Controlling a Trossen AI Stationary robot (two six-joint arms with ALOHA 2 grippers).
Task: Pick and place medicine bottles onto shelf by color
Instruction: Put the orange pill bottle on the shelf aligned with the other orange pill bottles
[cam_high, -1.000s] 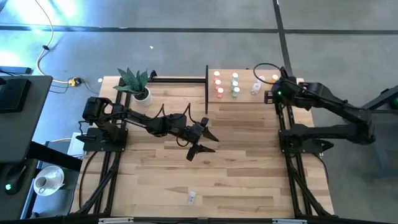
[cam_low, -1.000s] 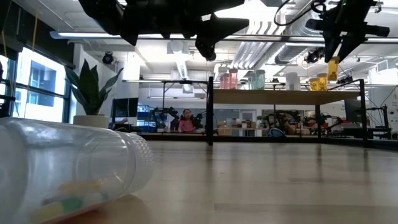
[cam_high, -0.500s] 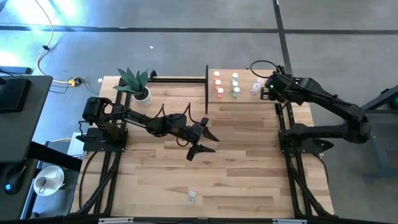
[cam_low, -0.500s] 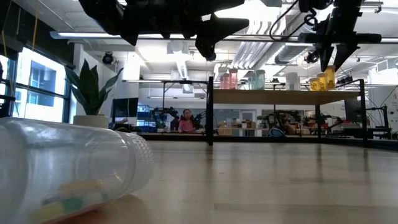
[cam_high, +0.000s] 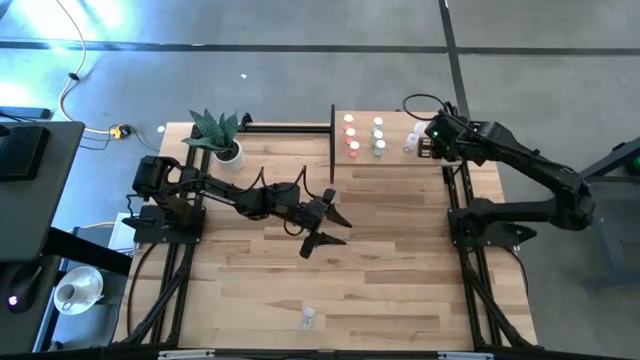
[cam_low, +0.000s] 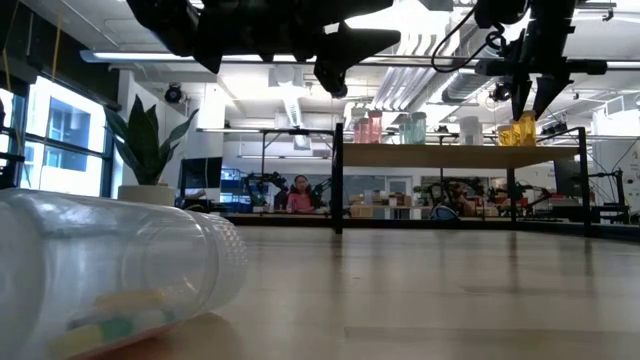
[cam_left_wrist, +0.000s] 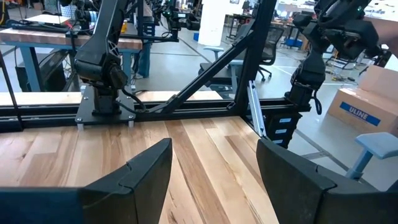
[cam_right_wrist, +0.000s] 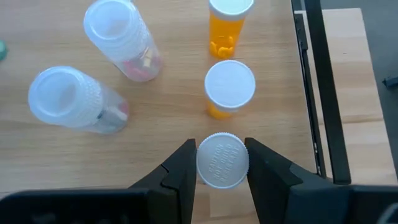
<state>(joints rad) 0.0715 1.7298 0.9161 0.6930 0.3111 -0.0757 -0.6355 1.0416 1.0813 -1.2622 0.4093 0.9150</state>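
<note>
Since a second earlier, my right gripper (cam_high: 424, 146) had swung left over the shelf (cam_high: 395, 158) at upper right, pinching an orange bottle (cam_right_wrist: 222, 160) in front of two orange bottles to extend that colour row. My left gripper (cam_high: 322, 228) hung spread mid-table.

Bright, even light falls from overhead, so the worktop (cam_high: 380, 230) looks evenly lit in the high view, with only soft, short shadows under the arms. At table height the ceiling lights (cam_low: 290, 100) and a window (cam_low: 60, 135) glare from behind, turning the arms overhead into dark silhouettes, and a clear bottle (cam_low: 110, 270) lying close to the lens is large and blurred. The right wrist picture is sharp on the white caps (cam_right_wrist: 229, 84), with mild sheen on the pale wood.
</note>
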